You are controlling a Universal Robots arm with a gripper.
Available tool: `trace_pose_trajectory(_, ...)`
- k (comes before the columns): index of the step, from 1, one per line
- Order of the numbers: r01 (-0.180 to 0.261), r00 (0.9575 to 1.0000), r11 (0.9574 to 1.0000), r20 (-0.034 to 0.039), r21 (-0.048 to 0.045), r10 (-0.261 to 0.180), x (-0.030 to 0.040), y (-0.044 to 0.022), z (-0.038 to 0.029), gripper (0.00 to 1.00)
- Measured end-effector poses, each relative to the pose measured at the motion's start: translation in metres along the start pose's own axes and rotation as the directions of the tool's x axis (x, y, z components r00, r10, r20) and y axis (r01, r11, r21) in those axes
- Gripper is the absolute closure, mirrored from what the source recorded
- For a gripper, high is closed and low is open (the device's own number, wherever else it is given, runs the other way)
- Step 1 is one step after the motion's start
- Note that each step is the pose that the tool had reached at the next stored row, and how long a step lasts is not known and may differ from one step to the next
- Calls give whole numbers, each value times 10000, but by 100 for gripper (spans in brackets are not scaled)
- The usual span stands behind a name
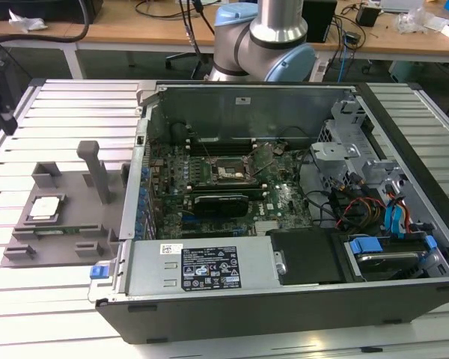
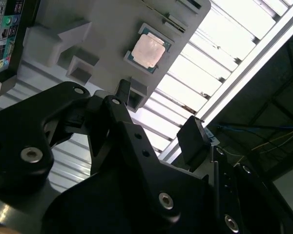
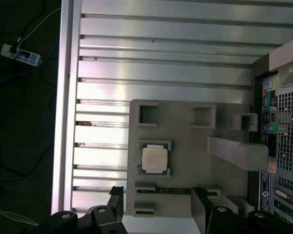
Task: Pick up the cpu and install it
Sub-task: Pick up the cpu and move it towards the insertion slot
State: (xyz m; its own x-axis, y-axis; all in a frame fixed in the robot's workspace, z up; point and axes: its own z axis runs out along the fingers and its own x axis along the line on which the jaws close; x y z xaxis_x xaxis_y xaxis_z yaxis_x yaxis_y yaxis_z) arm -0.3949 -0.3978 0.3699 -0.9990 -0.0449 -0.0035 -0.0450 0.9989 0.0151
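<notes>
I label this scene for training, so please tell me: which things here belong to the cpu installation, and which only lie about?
Job: cpu resting in the grey holder plate; open gripper; motherboard socket inside the computer case.
Lying about: power strip; blue drive caddy; power supply.

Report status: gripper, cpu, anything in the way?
Gripper jaws open, empty. Cpu seated in grey fixture, beside computer case. Nothing covering it.

Slatted aluminium table (image 1: 60, 105); wooden bench (image 1: 135, 30) behind, cluttered with cables (image 1: 161, 9); power strip (image 3: 20, 54) on dark floor (image 3: 19, 122).
</notes>
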Motion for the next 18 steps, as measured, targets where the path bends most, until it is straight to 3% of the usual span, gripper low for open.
trace_pose_trajectory(18, 0, 10000, 10000, 0, 0, 0, -2, -2, 113, 34)
